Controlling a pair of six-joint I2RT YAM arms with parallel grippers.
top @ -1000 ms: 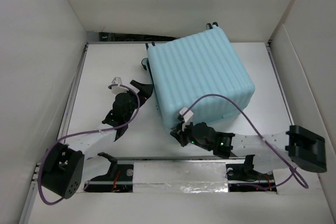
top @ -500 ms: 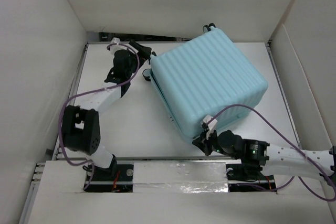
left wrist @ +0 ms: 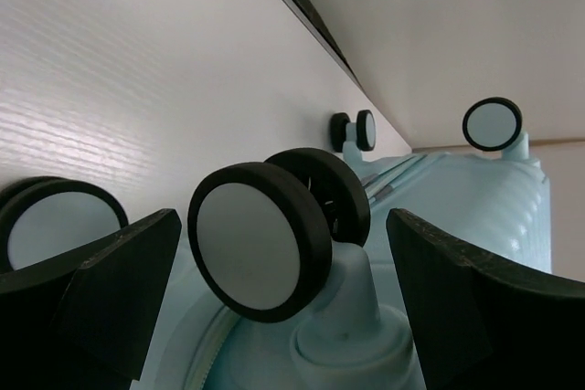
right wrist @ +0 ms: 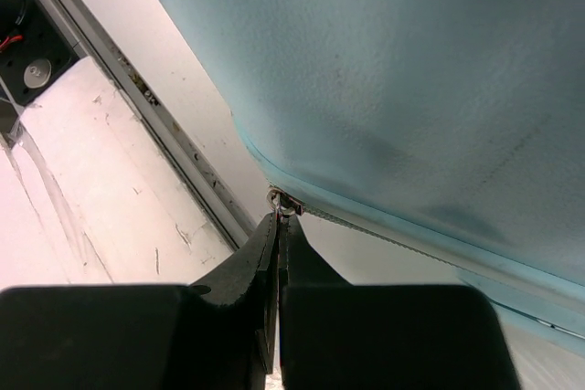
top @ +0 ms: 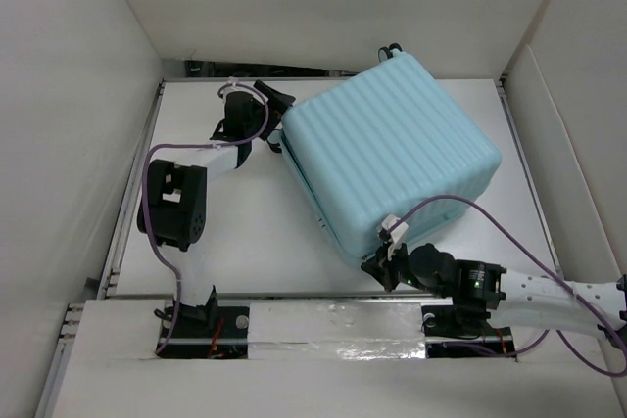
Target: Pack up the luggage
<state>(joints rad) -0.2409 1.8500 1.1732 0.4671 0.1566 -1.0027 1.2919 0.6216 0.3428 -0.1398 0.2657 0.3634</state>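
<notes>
Lying closed on the white table (top: 245, 232), the luggage (top: 392, 159) is sitting toward the far right of the surface, turned at an angle so that one corner is pointing at the near edge, with its ribbed aqua shell facing up. The left gripper (top: 276, 120) is reaching to the far-left corner of the case, where the spinner wheels are; its jaws are standing spread wide, and in the left wrist view one black-and-white wheel (left wrist: 259, 240) is sitting between the two dark fingers (left wrist: 110, 267) without either one touching it. Three more wheels are showing in that view: one at the left edge (left wrist: 55, 226), a small pair further along the table (left wrist: 355, 130), and one at the case's upper corner (left wrist: 494, 124). The right gripper (top: 384, 263) is working at the near corner of the luggage, low against the zip seam; its jaws are pressing tightly together and are pinching the small metal zipper pull (right wrist: 285, 205). A purple cable (top: 490, 217) is arching over the right arm and across the edge of the shell.
</notes>
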